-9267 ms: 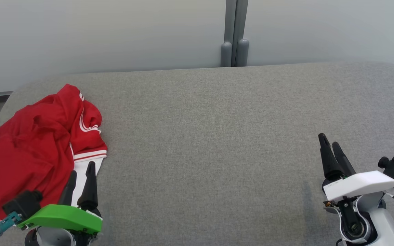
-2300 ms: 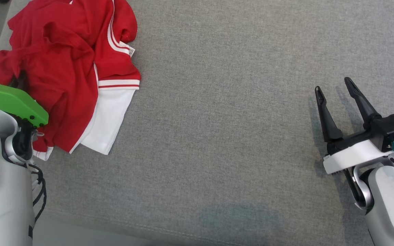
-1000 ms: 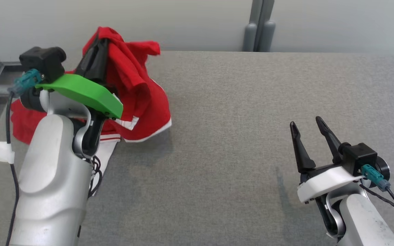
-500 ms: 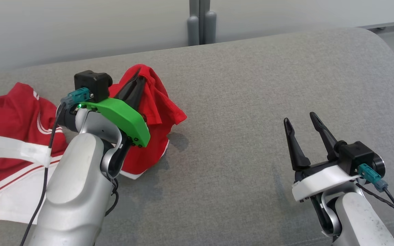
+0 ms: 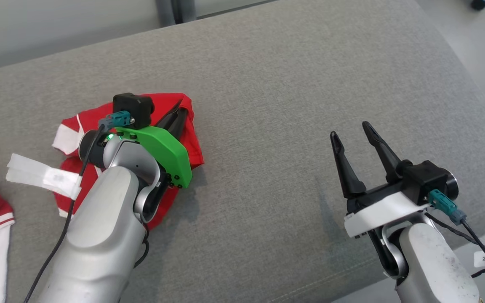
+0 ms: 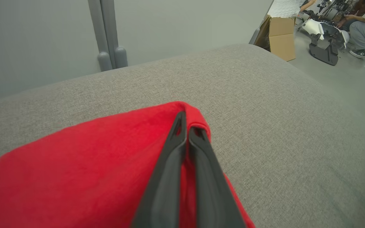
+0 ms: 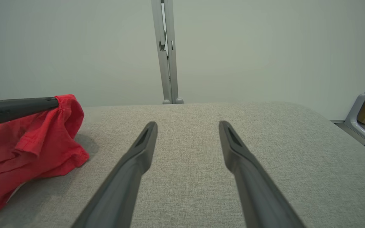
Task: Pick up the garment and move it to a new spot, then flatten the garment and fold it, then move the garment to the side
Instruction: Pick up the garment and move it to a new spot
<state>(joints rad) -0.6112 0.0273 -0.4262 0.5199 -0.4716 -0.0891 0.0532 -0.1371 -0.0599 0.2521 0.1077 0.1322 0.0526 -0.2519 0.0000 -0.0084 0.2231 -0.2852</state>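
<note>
I see the grey padded surface (image 5: 267, 84) running under both arms. The red garment (image 5: 192, 143) droops below my left gripper (image 5: 178, 113), which is pinched tight on a fold at its fingertips. The garment's lower part rests on the padding. My right gripper (image 5: 350, 130) is well apart, spread wide and holding nothing.
</note>
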